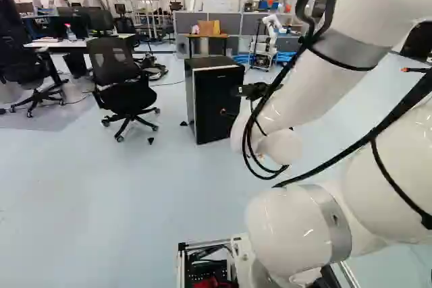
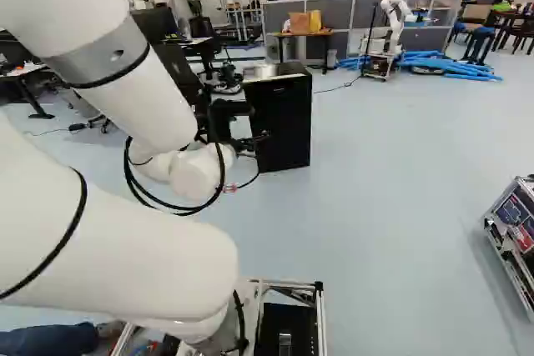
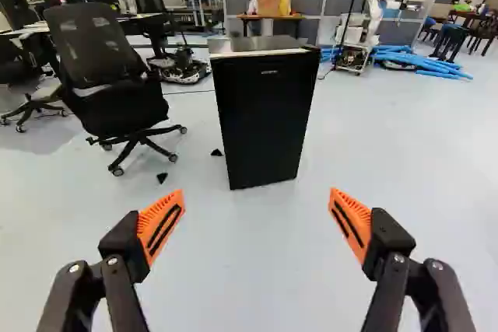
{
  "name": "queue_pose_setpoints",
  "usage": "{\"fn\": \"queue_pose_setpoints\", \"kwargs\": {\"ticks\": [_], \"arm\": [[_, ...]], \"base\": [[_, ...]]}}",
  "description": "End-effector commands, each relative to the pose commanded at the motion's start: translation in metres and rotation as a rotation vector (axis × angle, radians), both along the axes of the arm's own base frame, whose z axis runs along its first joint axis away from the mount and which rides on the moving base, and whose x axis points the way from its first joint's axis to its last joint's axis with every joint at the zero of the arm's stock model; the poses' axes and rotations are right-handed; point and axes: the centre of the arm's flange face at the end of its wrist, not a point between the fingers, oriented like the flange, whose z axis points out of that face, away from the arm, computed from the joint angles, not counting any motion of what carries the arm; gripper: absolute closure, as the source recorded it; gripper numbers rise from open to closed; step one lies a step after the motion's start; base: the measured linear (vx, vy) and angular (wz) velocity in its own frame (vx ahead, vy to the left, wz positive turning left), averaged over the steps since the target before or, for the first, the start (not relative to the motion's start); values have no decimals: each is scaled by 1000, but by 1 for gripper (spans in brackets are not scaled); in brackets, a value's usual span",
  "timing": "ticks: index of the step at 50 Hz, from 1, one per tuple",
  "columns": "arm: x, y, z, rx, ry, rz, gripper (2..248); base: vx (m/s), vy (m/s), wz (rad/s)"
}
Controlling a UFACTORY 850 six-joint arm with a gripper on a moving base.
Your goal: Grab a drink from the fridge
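I note a white arm (image 2: 142, 104) with grey band (image 2: 96, 56). Black strap (image 2: 125, 72) adjoins that band. Finger pads (image 3: 152, 219): ribbed orange.

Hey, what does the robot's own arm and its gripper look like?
The arm is white with rounded joints and a grey band around some of its segments; black cables run along it, held by thin black straps. The gripper is black, with two fingers that carry orange, wedge-shaped, finely ribbed pads with dark slots.
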Motion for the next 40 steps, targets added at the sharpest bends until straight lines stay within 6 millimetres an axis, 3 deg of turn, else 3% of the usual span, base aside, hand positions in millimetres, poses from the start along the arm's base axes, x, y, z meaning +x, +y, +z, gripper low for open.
{"fn": "queue_pose_setpoints", "kwargs": {"ticks": [40], "arm": [[0,0,0,0,0,0,3]], "base": [[0,-2,-15]]}}
